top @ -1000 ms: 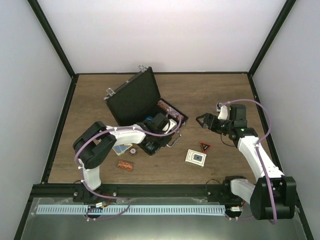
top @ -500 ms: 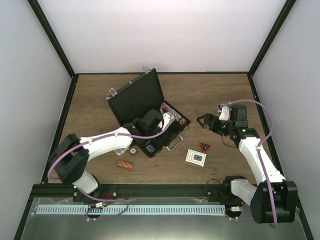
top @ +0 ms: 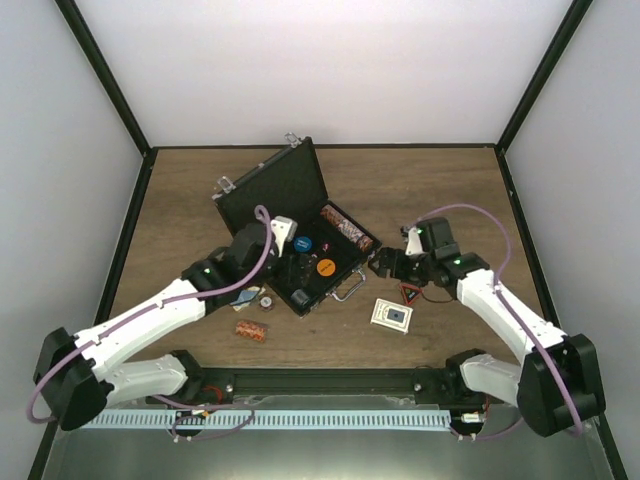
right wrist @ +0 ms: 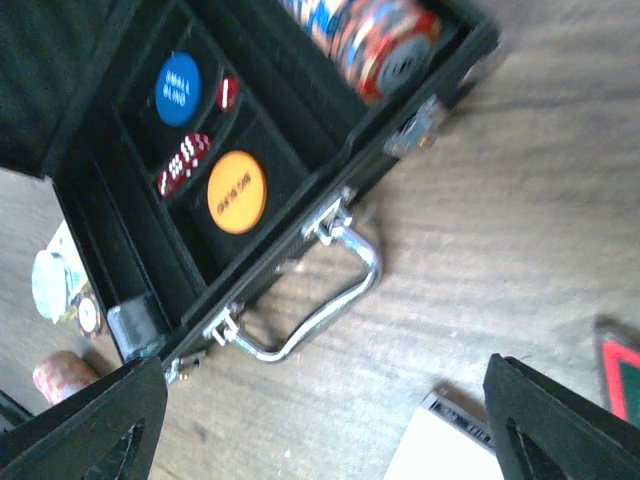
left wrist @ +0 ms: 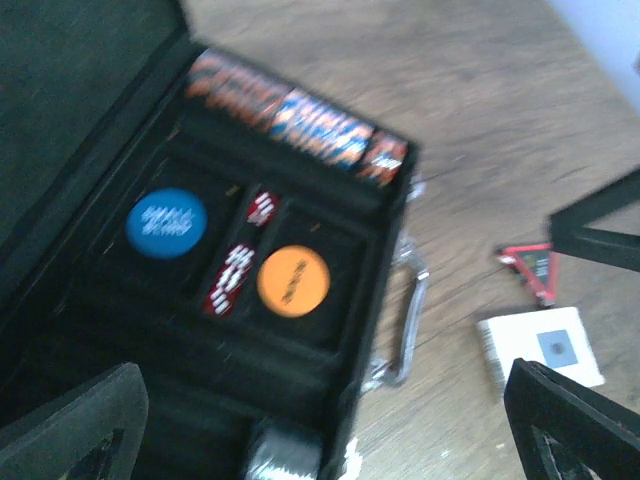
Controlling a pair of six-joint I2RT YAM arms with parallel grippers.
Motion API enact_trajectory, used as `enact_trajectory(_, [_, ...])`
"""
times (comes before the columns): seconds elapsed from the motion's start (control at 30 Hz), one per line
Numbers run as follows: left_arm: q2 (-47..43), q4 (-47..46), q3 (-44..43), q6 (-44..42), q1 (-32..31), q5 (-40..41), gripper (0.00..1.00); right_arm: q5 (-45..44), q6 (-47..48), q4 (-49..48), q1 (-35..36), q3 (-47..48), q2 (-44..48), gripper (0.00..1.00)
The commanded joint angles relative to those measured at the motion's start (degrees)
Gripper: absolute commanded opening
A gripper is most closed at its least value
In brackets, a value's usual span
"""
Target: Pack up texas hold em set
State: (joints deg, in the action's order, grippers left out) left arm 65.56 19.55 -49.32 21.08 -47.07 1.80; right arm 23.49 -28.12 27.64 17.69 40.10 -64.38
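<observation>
Your left gripper (left wrist: 320, 378) is backing out of the open case (top: 270, 195), jaws spreading wide; your right gripper (top: 380, 263), also wide, is nearing its handle (top: 348, 288). The case is sitting left of the desk's (top: 450, 190) centre.

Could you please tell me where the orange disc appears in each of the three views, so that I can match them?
Top external: the orange disc lies in the open case, just below the picture's centre.
Left wrist: the orange disc sits slightly left of centre.
Right wrist: the orange disc is at upper left.
Shared landmark: the silver handle on the case's front.
</observation>
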Motion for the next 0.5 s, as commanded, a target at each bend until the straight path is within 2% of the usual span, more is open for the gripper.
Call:
enact_trajectory(0.0, [-2.84, 7.75, 5.06, 7.14, 4.44, -1.28, 1.00, -6.62, -6.09, 2.51, 6.39, -1.47, 0.33, 0.89])
enact_trajectory(0.2, [-6.00, 8.95, 9.85, 8.69, 12.20, -6.98, 1.00, -18.89, -14.14, 12.64, 12.82, -2.51, 1.13, 0.93])
enact_trajectory(0.33, [-6.00, 10.02, 10.35, 6.62, 12.97, -6.85, 1.00, -20.51, -18.71, 16.09, 13.33, -6.15, 5.58, 0.99])
enact_trajectory(0.47, [-7.03, 8.97, 10.45, 5.02, 12.89, -8.19, 1.00, -21.48, -20.20, 16.21, 13.33, -6.24, 7.35, 1.00])
